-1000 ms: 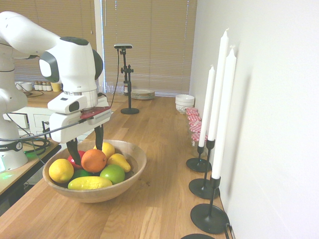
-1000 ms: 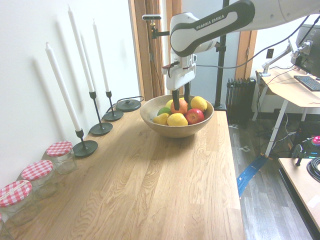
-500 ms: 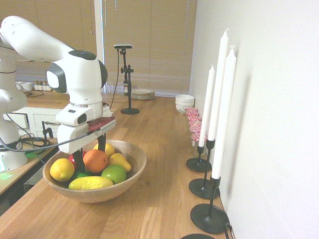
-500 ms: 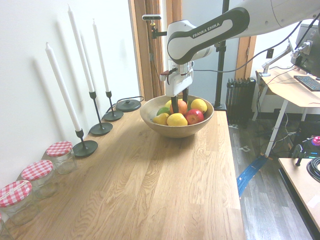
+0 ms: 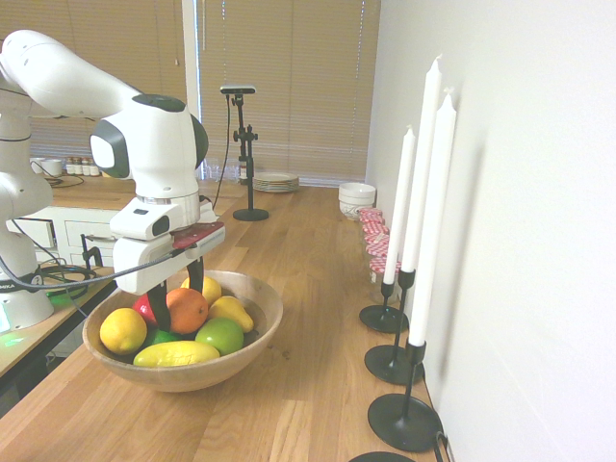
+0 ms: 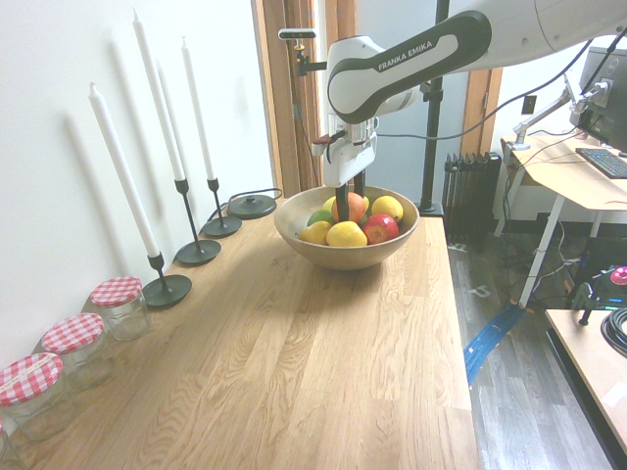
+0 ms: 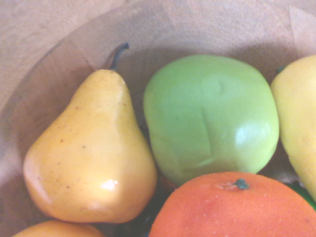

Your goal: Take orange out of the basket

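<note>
The gripper (image 5: 176, 300) is reaching down into the basket (image 5: 252, 332), its dark fingers (image 5: 158, 308) standing on either side of the orange (image 5: 186, 310) and pinching it. The orange is sitting on top of the fruit pile inside the basket, among a yellow pear (image 7: 91, 153), a green apple (image 7: 210, 116), a red apple (image 6: 380, 228) and lemons (image 5: 123, 330). The basket is resting on the wooden table (image 6: 294, 362), near three tall white candles (image 5: 423, 183) in black holders
</note>
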Controlling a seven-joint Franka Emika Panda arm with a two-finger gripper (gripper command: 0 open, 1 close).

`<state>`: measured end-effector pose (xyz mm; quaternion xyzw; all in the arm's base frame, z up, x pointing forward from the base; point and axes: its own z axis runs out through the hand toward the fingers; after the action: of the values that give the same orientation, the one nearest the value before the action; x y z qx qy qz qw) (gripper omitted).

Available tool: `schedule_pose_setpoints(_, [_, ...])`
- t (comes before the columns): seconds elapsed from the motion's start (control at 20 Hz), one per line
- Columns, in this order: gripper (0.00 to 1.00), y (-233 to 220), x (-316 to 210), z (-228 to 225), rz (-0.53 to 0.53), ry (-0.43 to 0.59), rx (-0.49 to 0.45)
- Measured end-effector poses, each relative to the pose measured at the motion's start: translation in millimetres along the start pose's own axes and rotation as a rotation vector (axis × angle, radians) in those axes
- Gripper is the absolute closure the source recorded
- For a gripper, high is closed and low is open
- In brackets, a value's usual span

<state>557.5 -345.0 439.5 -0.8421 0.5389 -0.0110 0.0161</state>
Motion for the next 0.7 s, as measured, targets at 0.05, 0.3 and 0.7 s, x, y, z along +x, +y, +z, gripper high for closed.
schedule_pose_setpoints(0.05, [1.00,-3.8,-4.9,-7.0,-0.010,0.006,0.009])
schedule_pose_setpoints(0.3, [1.00,-39.6,-58.9,-79.2,-0.098,0.056,0.078])
schedule_pose_setpoints(0.7, [1.00,-117.0,-235.0,-133.0,-0.253,0.152,0.111])
